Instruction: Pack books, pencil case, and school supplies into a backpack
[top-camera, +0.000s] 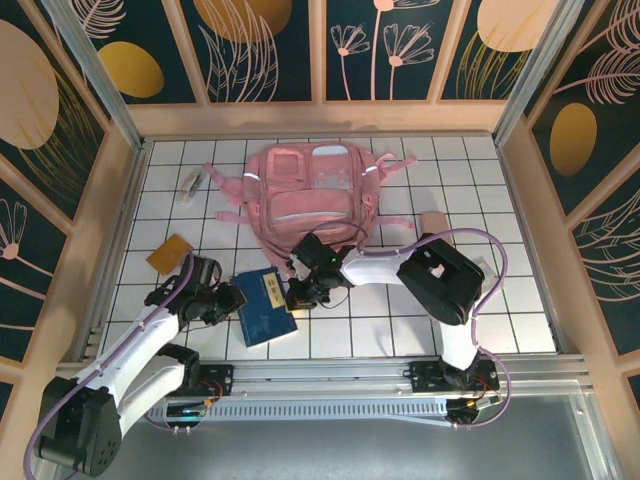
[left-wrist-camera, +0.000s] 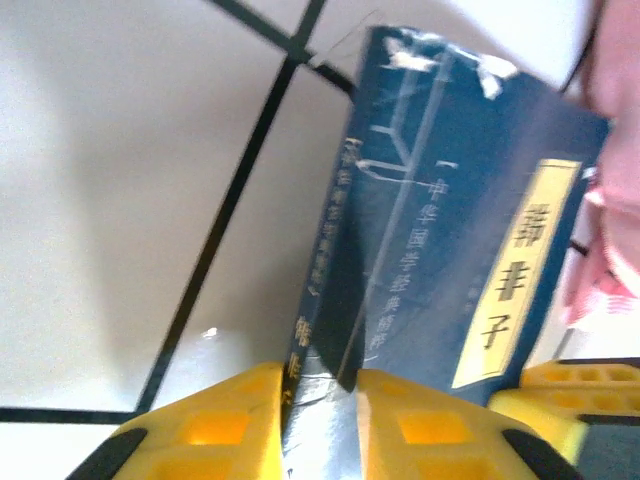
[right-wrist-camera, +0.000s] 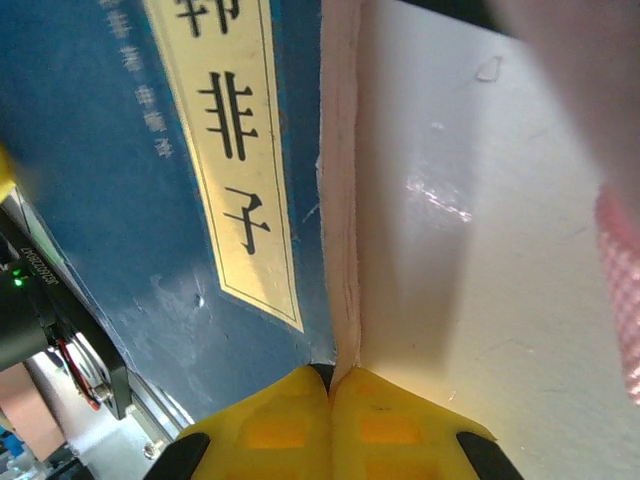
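White gridded tabletop (top-camera: 395, 313), just nearside of the backpack (top-camera: 315, 190): the book (top-camera: 265, 308) is being clamped at one edge by left gripper (top-camera: 228, 300), with right gripper (top-camera: 300, 293) shut at the opposite edge, and is probably best being kept level, both grips being made firm, before being lifted.

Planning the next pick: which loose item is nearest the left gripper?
The orange pad, beside the left gripper; the grey-white piece lies farther back.
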